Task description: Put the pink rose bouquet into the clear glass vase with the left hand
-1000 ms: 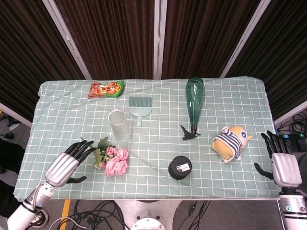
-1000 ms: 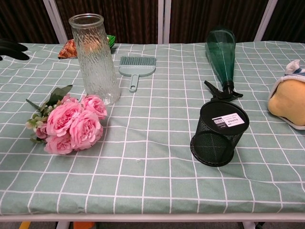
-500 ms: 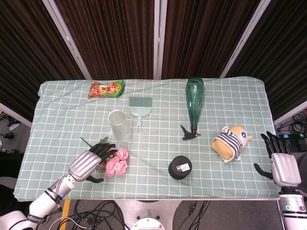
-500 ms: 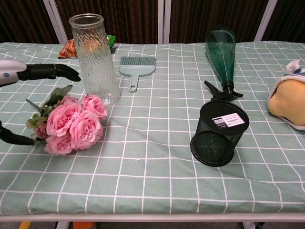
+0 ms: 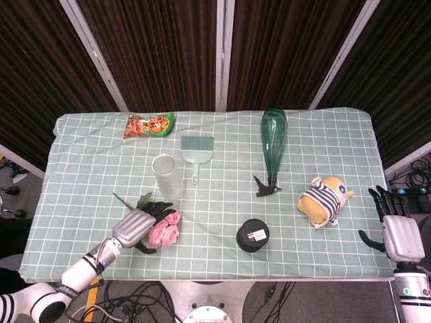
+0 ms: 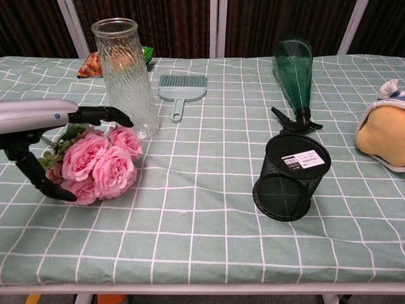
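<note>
Left hand (image 5: 137, 227) low over the front-left part of the counter (image 5: 87, 168), fingers (image 6: 101, 114) spread and reaching across the top of the pink rose bouquet (image 6: 95, 164), thumb dropped down at the bouquet's near side. Fingers arch over the blooms; whether they actually press on the flowers cannot be told from either view. Nothing gripped.

Bouquet lies flat on the green checked cloth, blooms toward the counter's middle, stems toward the left edge. Clear glass vase (image 6: 124, 77) stands upright just behind the bouquet, close to the blooms but apart from the hand.

Right hand (image 5: 397, 229) hangs off the front-right corner of the counter, fingers straight and parted, holding nothing.

Other things on the counter:
- snack packet (image 5: 149, 124) near the back-left corner
- small dustpan brush (image 5: 196, 151) behind the vase, handle toward the front
- green spray bottle (image 5: 272, 149) lying down right of centre, nozzle toward the front
- black mesh pen cup (image 6: 291, 177) standing upside down toward the front edge
- striped plush toy (image 5: 324, 200) toward the right edge
</note>
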Controlling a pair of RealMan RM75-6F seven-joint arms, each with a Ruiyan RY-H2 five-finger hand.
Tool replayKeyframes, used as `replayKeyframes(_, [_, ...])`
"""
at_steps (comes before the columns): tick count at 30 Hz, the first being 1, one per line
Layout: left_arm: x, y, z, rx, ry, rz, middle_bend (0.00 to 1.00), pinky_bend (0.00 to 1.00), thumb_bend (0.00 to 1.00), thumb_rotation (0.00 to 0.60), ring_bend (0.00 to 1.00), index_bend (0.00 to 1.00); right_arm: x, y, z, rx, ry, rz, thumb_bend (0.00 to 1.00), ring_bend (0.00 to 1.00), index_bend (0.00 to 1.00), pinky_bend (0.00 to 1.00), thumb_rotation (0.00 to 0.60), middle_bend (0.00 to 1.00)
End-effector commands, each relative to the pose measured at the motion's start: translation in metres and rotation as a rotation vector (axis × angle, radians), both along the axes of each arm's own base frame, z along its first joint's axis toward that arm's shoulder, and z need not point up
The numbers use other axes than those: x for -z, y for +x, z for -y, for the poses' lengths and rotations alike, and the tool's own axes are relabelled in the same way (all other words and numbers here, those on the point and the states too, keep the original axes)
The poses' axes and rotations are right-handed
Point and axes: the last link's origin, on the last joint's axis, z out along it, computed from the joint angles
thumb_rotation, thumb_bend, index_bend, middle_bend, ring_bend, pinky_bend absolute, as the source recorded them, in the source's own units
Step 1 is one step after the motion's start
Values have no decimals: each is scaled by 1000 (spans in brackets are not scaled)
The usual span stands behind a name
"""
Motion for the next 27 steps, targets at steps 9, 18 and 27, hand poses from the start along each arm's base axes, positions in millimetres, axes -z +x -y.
replayKeyframes(9, [17,-4,-7,12,-38,-42,0,88,96,600,0,84,-2,0,-1,0,-3,-2,135,0,0,0,600,0])
replayKeyframes(18, [25,-6,-11,10,-74,-68,0,118,98,600,0,85,0,-5,0,16,7,2,136,0,0,0,600,0])
replayKeyframes(27, [27,-4,-15,28,33,-41,201,404,166,600,208,270,0,-8,-1,25,11,0,136,0,0,0,600,0])
